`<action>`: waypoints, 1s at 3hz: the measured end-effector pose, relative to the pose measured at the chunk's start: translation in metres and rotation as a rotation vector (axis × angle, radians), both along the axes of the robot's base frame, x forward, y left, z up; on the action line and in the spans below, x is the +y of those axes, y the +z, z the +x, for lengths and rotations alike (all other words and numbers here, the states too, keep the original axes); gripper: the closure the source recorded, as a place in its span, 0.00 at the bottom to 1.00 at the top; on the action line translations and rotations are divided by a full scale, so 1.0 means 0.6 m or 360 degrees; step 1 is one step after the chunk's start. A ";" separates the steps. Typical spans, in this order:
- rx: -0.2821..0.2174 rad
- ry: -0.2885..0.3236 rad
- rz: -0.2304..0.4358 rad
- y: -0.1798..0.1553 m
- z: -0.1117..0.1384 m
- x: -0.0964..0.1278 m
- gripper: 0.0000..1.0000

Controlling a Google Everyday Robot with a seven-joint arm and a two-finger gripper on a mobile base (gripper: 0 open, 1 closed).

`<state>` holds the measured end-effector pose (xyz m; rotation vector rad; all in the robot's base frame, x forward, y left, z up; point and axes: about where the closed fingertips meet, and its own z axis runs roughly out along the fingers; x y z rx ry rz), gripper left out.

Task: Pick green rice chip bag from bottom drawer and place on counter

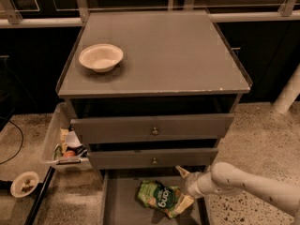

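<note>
One light-green rice chip bag (157, 197) lies in the shallow grey bottom drawer (121, 205); our white gripper (183, 187) sits at the bag's right edge, jaws spread apart.

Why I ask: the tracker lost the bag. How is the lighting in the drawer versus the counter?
Camera view: the counter is evenly lit; the bottom drawer is dimmer, shaded by the drawers above, yet the green rice chip bag stands out; the gripper, open at the bag's right end, shows pale.
</note>
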<state>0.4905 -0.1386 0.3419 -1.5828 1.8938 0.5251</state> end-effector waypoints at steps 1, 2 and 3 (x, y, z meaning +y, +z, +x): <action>0.0025 0.0028 0.0041 -0.065 0.008 0.029 0.00; 0.0042 0.0077 0.0042 -0.150 0.001 0.070 0.00; 0.0057 0.0101 0.0055 -0.213 0.003 0.094 0.00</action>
